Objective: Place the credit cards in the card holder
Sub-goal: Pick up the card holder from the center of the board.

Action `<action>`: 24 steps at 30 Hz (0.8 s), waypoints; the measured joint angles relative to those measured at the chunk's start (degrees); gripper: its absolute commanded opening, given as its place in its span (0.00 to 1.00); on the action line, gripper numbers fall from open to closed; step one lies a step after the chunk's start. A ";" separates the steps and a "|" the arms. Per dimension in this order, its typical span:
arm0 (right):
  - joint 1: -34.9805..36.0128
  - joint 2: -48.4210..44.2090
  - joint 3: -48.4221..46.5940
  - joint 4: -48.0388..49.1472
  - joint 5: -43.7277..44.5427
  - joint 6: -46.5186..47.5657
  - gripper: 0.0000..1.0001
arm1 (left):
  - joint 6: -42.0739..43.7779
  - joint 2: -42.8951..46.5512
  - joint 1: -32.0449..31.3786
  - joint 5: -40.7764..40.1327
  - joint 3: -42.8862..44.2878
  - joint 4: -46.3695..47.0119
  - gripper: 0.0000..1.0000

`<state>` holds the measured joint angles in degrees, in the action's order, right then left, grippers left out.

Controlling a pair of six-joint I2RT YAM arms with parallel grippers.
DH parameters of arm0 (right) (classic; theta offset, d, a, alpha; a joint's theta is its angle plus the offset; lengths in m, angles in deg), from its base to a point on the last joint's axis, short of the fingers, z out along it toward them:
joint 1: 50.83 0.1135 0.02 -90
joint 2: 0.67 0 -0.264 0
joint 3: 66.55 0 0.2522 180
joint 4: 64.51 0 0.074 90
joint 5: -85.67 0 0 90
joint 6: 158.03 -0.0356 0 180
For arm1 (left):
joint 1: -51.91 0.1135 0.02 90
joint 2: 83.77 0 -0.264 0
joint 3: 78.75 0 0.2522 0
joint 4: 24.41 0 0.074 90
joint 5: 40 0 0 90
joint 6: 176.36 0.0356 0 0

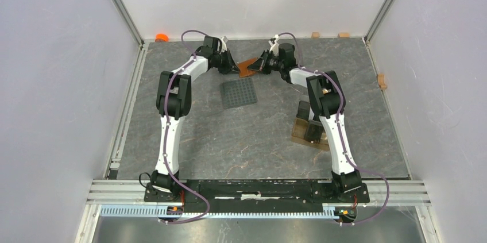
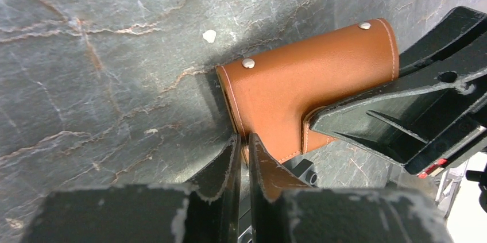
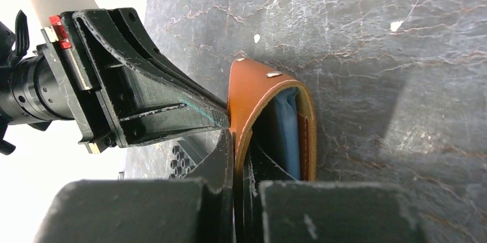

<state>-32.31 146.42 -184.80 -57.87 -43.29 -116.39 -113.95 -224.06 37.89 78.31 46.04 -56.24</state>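
One brown, two-studded card holder (image 2: 287, 93)

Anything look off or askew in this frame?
Nothing spilled or damaged. The card holder is bowed into an arch, gripped by both the left gripper and the right gripper, with a light blue card inside.

You've got the dark grey studded square plate (image 1: 239, 92) mid-table. Just behind it: the brown leather folding card holder (image 1: 248, 68), a light blue plastic card (image 3: 287, 134) inside, left gripper (image 1: 234, 69) on its left edge, right gripper (image 1: 259, 66) on its right. To the plate's near right: the clear amber compartment stand (image 1: 300, 131).
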 measured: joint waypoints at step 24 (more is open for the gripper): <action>1.36 -43.91 15.34 -35.17 -3.19 36.57 0.00 | 7.58 50.16 -1.31 5.55 -25.14 0.83 0.80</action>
<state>-30.96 102.51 -169.45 -93.04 -46.48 -79.82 -106.37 -173.90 36.58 83.86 20.90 -55.40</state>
